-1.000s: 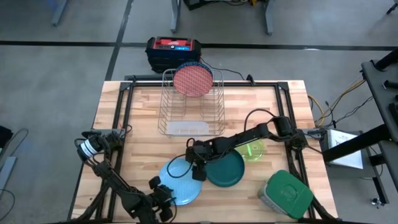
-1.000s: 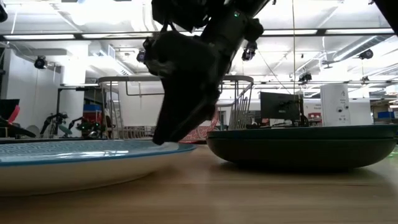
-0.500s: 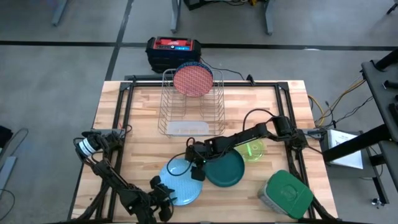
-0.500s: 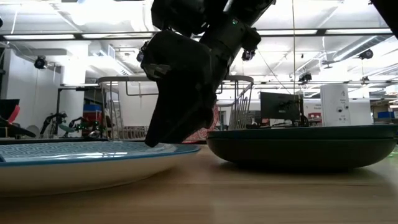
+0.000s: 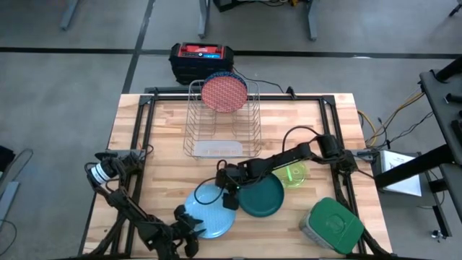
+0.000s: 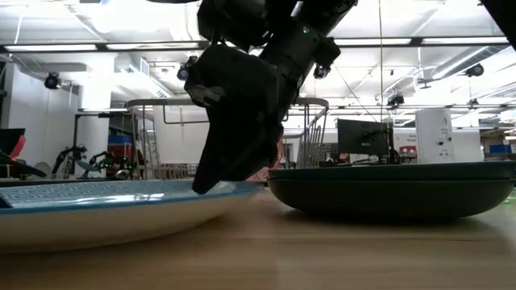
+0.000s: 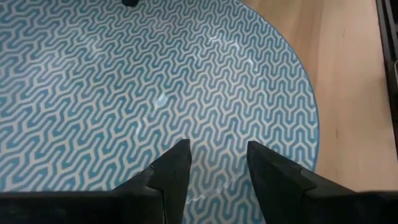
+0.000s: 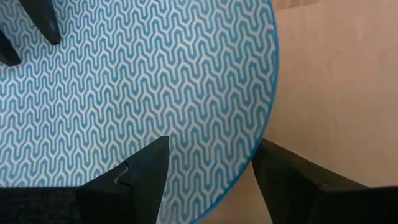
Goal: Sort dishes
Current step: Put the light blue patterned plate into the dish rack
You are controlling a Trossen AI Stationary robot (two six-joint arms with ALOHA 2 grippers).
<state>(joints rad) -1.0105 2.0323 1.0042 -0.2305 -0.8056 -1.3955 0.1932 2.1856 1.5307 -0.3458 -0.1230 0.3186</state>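
Glossy glazed light blue plate (image 7: 155,93), matt wooden table (image 5: 166,130), silver wire rack (image 5: 220,126).

- Both arms were dark, nearly black, built of slim jointed links.
- The left arm (image 5: 119,198) carried a white band with a lighter cylindrical section near its base, at the worktop's left edge; thin black cables looped beside that joint.
- The right arm (image 5: 289,157) had a bulkier dark joint near the worktop's right edge, with a black cable arching over it.
- The left gripper (image 7: 214,168) ended in two matte black fingers (image 7: 171,171), wedge-shaped, tapering to blunt tips.
- The right gripper (image 8: 208,165) had similar black fingers (image 8: 144,167), broad at the root, with angular stepped edges.
- In the low view the right gripper (image 6: 238,121) showed as a chunky dark block with small pale fittings.
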